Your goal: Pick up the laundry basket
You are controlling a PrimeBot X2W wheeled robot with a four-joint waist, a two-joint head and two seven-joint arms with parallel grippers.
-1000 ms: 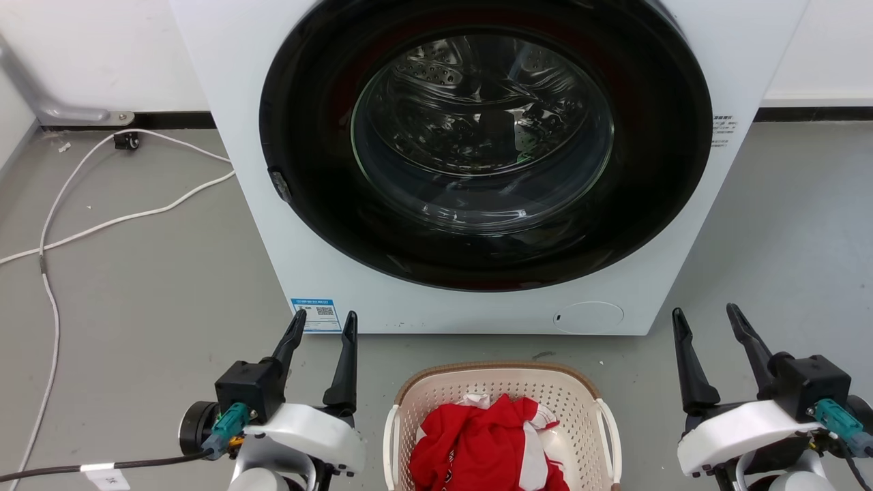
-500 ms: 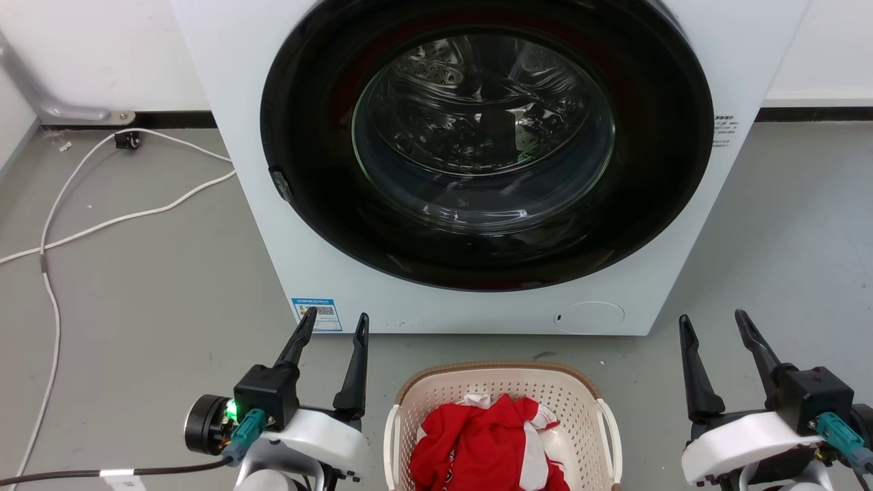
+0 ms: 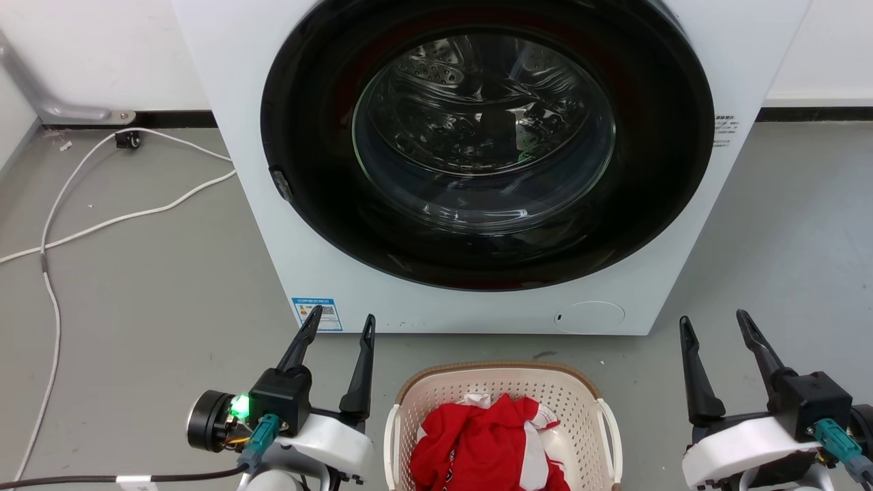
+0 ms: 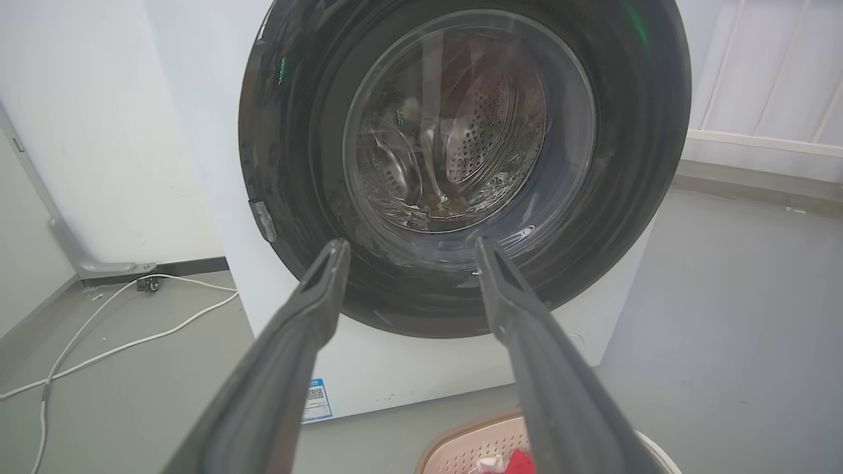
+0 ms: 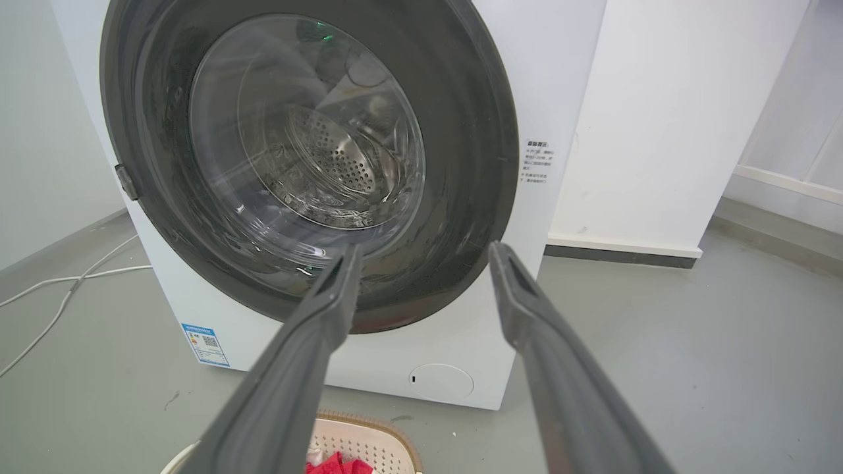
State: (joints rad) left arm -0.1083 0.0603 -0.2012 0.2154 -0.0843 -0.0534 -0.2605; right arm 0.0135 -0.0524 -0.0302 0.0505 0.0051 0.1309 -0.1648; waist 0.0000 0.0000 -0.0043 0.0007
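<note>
The laundry basket [image 3: 494, 367] stands on the grey floor [image 3: 157, 300] at the bottom centre of the head view, between the 2 grippers and just in front of the washing machine [image 3: 436, 310]. It holds a red-and-white garment [image 3: 484, 436]. The left gripper [image 3: 344, 315] and right gripper [image 3: 713, 317] flank the basket, apart from it, with fingers spread and grasping nothing. This placement appears to stage 1 gripper for each of the 2 white loop handles [image 3: 612, 429], so that the load lifts level. The lift has not begun. The machine door [image 3: 483, 129] is closed, which keeps the space above the basket free. A blue label [image 5: 206, 343] with a QR code sits at the lower front corner, and a side label [image 3: 724, 129] carries small print. Neither is legible. A white cable [image 3: 102, 225] runs along the floor to the far wall.
</note>
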